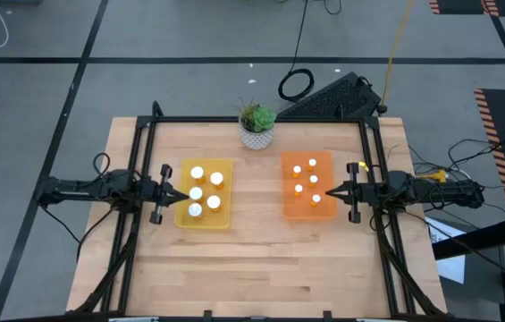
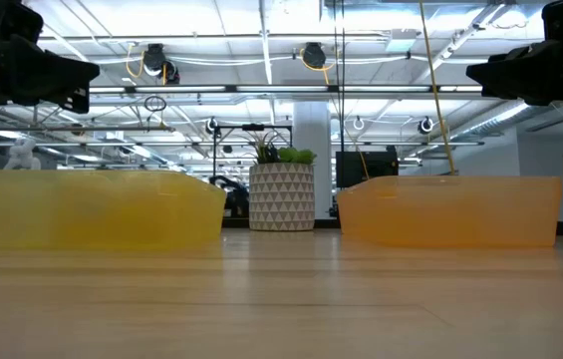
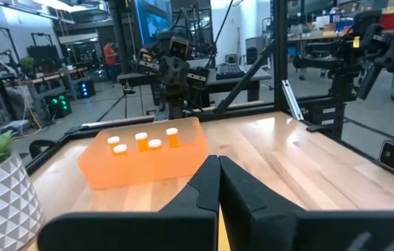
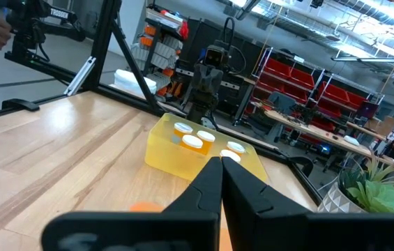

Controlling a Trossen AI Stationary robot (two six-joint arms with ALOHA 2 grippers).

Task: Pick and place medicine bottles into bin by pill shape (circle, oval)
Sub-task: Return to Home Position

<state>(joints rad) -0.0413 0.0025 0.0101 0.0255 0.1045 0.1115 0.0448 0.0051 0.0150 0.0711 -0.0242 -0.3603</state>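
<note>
Orange bin [image 1: 307, 207] | low view hides bottles [image 1: 312, 182] | yellow bin [image 1: 206, 217] likewise

Five larger white-capped medicine bottles [image 1: 205, 190] stand upright in the yellow bin [image 1: 223, 220] on the left of the tabletop [image 1: 252, 259], and five smaller orange-bodied bottles [image 1: 307, 182] stand upright in the orange bin [image 1: 291, 210] on the right.
</note>
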